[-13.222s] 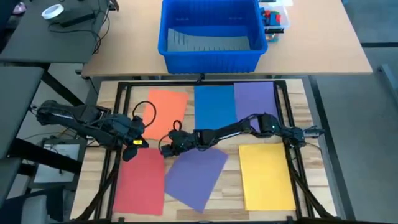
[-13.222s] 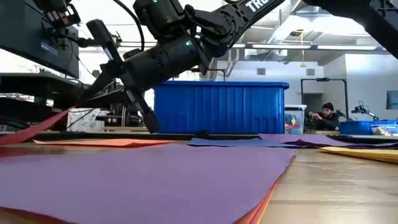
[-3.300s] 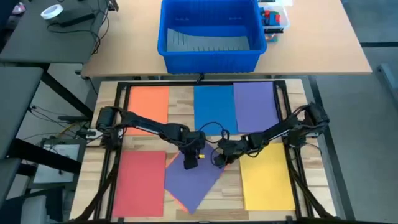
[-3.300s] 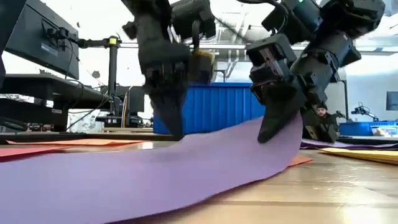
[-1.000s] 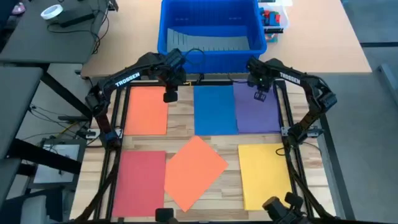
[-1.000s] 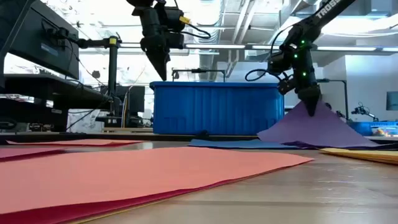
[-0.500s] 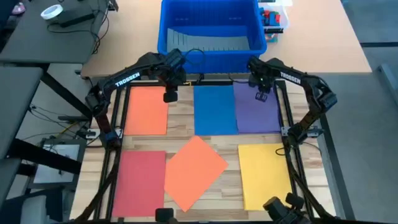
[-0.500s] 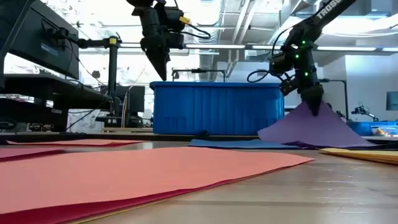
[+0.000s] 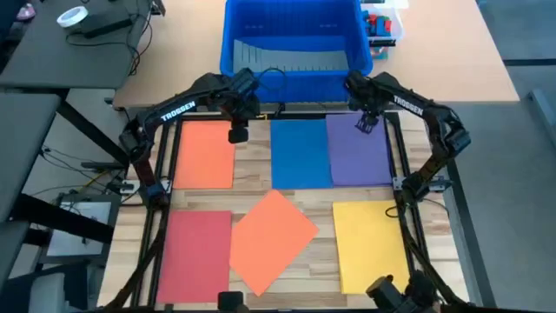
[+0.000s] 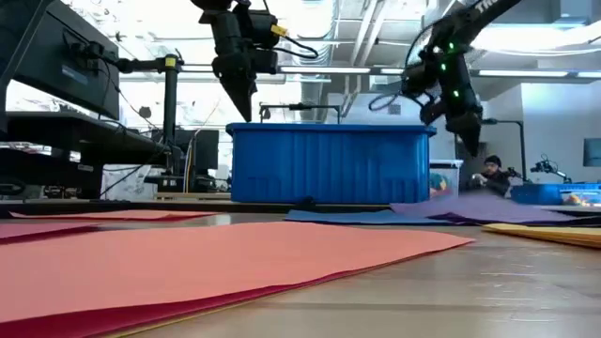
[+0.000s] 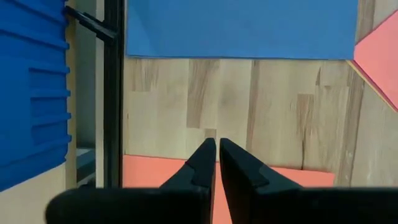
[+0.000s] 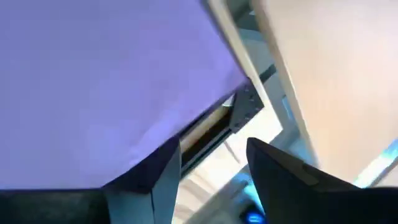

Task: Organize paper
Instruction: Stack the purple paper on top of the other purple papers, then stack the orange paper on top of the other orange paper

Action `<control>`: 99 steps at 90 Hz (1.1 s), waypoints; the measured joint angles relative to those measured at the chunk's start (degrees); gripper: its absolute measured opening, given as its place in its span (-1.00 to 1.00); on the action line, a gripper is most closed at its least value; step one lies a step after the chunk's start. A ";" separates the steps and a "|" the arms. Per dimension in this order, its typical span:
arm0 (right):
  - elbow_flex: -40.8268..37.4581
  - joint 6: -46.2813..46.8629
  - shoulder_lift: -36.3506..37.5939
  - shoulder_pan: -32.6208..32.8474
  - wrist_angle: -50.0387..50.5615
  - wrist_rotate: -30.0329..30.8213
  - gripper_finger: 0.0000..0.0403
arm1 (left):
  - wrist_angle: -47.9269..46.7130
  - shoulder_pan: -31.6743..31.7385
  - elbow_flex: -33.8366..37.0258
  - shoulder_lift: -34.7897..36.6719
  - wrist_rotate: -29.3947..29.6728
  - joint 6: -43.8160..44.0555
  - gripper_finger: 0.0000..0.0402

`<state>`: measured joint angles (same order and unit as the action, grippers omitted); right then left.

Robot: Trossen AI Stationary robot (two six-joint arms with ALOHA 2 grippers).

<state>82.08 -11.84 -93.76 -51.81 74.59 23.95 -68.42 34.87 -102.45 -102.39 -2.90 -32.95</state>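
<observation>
Landmark: blue bin [image 9: 295,39], standing on the far tabletop beyond the black frame [image 9: 165,156].
Left gripper [image 9: 235,132]: raised in the air just in front of the bin's left end; fingers [image 11: 202,163] pressed together, holding nothing.
Right gripper [image 9: 365,123]: raised just in front of the bin's right end, above the far edge of the purple sheet [image 9: 356,149]; fingers [image 12: 273,171] parted with a clear gap, holding nothing.
Row nearest the bin: orange sheet [image 9: 207,154] off the bin's left end, blue sheet [image 9: 300,153] directly in front of it, purple sheet off its right end. Blue and purple meet edge to edge; bare wood separates orange from blue.
Row farthest from the bin: red sheet [image 9: 195,256], yellow sheet [image 9: 372,245], both lying square.
Between red and yellow: a second orange sheet [image 9: 271,240], turned diagonally, one corner pointing toward the bin.
Purple sheet, low view: partly raised, still settling.
Background: a person [image 10: 492,175] seated beyond the table.
</observation>
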 joint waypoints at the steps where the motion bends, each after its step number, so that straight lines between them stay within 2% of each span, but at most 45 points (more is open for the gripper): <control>1: 0.39 1.15 0.15 0.17 0.20 -1.62 -0.13 | -0.01 -0.05 0.00 0.00 0.00 0.16 -0.97; 8: 0.97 9.42 1.91 1.66 -1.50 -15.26 -0.13 | -0.86 -0.60 0.00 0.01 -0.01 2.20 -0.97; 15: -2.16 16.87 4.78 4.26 -9.40 -29.73 -0.13 | -4.56 -1.49 0.00 0.30 -1.37 5.53 -0.97; 20: -6.22 21.59 6.90 7.43 -17.64 -36.58 -0.13 | -8.08 -2.09 0.17 0.76 -4.91 8.02 -0.97; 24: -9.91 25.35 8.19 10.80 -24.09 -39.39 -0.13 | -9.74 -2.75 0.93 1.29 -7.75 9.91 -0.97; 31: -16.27 33.24 9.27 17.47 -34.00 -40.46 -0.13 | -9.36 -4.52 3.74 2.58 -11.59 14.22 -0.97; 43: -24.53 43.83 8.31 29.63 -46.92 -40.68 -0.13 | -5.53 -9.93 10.81 5.06 -12.26 22.74 -0.97; 60: -27.93 51.33 4.36 43.19 -56.22 -40.68 -0.13 | 6.48 -21.51 21.26 7.64 -12.30 37.14 -0.97; 73: -27.95 54.58 0.73 49.21 -57.90 -40.26 -0.13 | 18.93 -31.10 29.15 7.74 -12.33 48.26 -0.97; 81: -27.97 56.73 -1.88 51.69 -58.82 -40.07 -0.13 | 31.19 -35.89 34.87 7.71 -12.30 55.63 -0.97; 89: -27.95 58.55 -4.55 53.55 -60.48 -40.05 -0.13 | 42.65 -38.99 39.93 7.65 -12.16 63.01 -0.97; 99: -27.95 60.54 -7.93 54.65 -62.59 -39.87 -0.13 | 50.92 -41.41 44.89 7.65 -8.85 69.26 -0.97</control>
<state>54.13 48.70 -101.69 2.84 12.00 -15.92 -17.50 -6.55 -57.57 -94.74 -11.75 36.31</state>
